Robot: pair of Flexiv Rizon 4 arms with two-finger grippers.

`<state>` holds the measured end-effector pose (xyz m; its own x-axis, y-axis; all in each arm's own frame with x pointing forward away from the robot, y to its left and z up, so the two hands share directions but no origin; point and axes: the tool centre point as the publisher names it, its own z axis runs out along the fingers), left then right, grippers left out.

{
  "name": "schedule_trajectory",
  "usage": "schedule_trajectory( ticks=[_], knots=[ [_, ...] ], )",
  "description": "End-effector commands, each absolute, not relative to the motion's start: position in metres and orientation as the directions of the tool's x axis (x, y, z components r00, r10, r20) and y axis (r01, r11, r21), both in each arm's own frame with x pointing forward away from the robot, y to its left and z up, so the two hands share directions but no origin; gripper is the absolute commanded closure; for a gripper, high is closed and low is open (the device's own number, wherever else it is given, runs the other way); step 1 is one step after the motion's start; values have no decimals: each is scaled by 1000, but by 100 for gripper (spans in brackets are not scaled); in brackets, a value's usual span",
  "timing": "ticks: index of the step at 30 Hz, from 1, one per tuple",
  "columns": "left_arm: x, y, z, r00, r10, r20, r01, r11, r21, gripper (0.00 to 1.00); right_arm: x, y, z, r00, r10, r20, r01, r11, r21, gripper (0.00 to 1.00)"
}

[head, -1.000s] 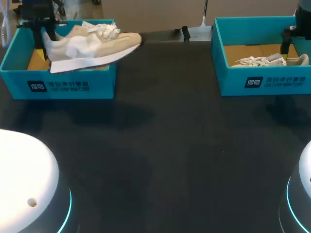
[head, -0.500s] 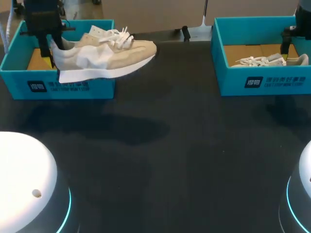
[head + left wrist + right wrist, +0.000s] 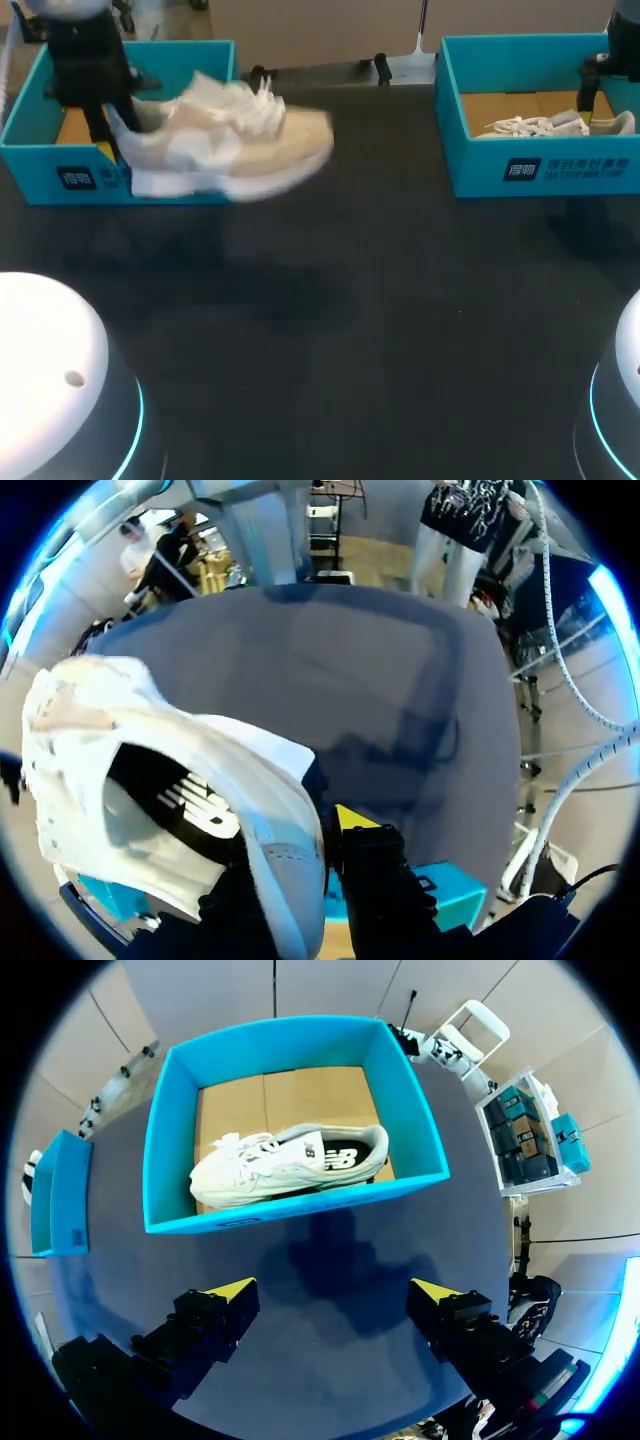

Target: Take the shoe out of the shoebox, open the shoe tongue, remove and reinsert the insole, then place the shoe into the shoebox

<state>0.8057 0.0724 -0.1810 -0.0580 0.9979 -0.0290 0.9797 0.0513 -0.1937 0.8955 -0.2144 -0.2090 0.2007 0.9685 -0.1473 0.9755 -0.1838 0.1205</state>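
Now left tool clamps shoe heel, toe out past shoebox edge; right tool wide above table.

Both arms rise from white domed bases, each ringed low down by a glowing blue band; the left one bears a small round hole. The left gripper and right gripper are matte black, their blocky fingers capped with bright yellow wedge tips.
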Motion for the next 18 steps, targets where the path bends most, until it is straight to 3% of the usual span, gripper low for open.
schedule_trajectory(
  ticks=[1, 18],
  knots=[
    [782, 42, -202, -11, 1000, -4, 969, 12, 247, 100, 894, -215, -209, 201, 968, -147, 975, -184, 123, 0],
    [758, 16, -216, -2, 999, 40, 974, -7, 225, 100, 894, -215, -209, 201, 968, -147, 975, -184, 123, 0]
  ],
)
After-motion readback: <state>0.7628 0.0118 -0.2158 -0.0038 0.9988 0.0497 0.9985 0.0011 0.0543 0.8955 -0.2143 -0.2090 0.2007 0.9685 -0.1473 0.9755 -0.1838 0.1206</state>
